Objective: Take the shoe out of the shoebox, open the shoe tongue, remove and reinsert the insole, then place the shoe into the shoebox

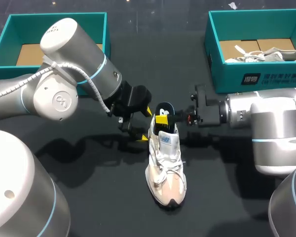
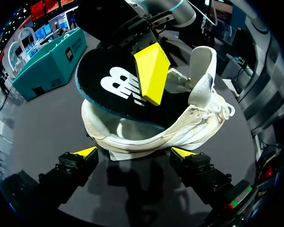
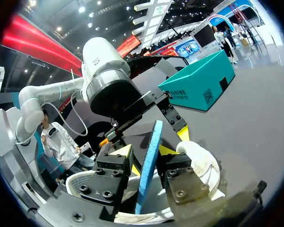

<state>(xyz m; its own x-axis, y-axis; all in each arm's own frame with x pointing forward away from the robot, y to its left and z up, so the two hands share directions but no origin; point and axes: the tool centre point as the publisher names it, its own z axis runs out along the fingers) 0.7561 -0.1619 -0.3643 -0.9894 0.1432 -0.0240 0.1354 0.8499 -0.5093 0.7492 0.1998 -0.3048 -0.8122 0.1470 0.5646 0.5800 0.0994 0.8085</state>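
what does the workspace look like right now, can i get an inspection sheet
surface: dark table, shoe standing on it
job's things: shoe at the middle; insole over its opening; left shoebox shows its cardboard floor; right shoebox holds another shoe
clutter: nothing seen
grippers: right gripper shut on insole; left gripper open beside the shoe
cables: white coiled cable on left arm
surroundings: nothing seen reaching over the table

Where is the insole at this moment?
In the head view, the insole is near the middle, sticking out of the heel end of the shoe, gripped by the right hand.
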